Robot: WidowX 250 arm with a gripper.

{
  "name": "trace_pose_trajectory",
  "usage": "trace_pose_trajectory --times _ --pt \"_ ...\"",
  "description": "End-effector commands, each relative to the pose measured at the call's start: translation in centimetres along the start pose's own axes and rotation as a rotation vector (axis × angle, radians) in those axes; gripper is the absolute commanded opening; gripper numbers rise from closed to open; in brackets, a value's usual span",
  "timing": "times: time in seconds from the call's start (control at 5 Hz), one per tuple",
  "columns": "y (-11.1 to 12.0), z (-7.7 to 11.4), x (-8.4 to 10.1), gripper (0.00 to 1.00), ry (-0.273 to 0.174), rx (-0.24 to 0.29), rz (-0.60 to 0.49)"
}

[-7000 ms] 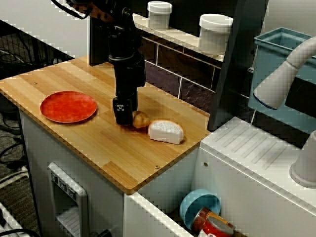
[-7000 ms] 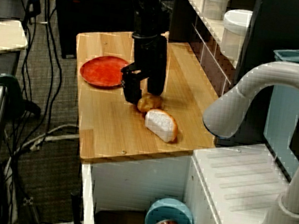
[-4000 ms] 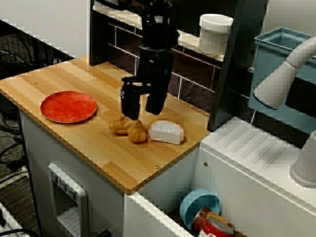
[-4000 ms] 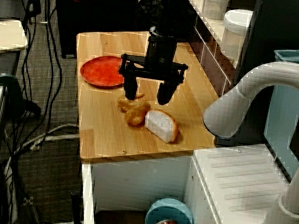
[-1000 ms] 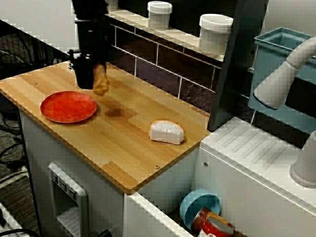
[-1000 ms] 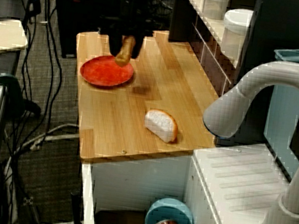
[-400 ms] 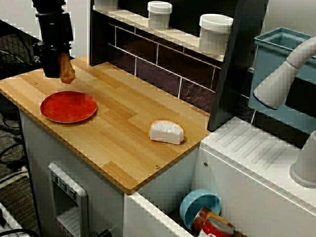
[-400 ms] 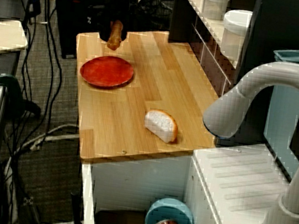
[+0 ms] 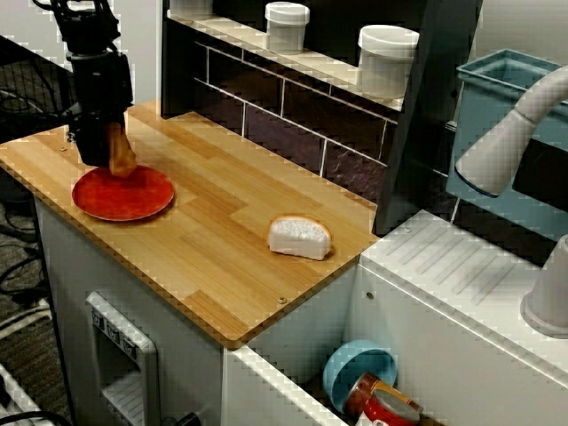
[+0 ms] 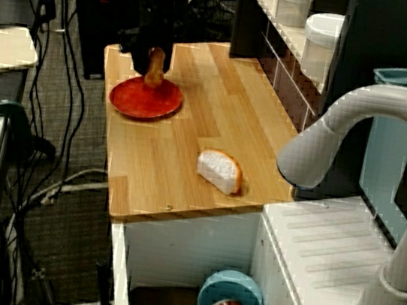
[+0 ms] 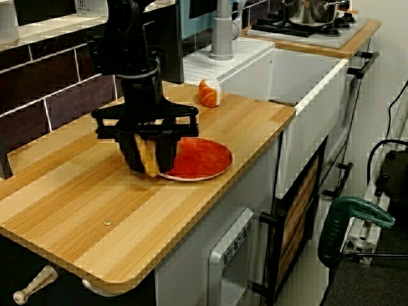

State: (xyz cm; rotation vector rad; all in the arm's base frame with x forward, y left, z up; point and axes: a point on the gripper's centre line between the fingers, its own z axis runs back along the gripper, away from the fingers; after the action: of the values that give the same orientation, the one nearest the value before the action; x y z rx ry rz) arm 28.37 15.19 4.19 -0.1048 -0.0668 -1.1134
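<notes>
Black arm (image 11: 131, 38), stacked cylindrical segments; black end effector (image 11: 152, 159), wide crossbar, two stubby fingers (image 11: 167, 152).

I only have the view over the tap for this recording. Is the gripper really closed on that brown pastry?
Observer: Yes. From the counter's end, the gripper has its fingers pressing the pastry from both sides.
Operator: Is it over the middle of the plate?
Observer: No, it is at the plate's rim.
Operator: What lies past the sink?
Observer: A stove with a metal pot on it.
</notes>
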Motion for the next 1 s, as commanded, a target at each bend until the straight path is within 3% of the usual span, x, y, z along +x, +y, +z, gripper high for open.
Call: trace_pose_trajectory --times 0.0,0.8 --pt "-0.7 1.8 2.5 0.0 -0.009 0.024 -0.029" --pt "-2.5 2.9 4.1 0.0 -0.034 0.02 -0.079"
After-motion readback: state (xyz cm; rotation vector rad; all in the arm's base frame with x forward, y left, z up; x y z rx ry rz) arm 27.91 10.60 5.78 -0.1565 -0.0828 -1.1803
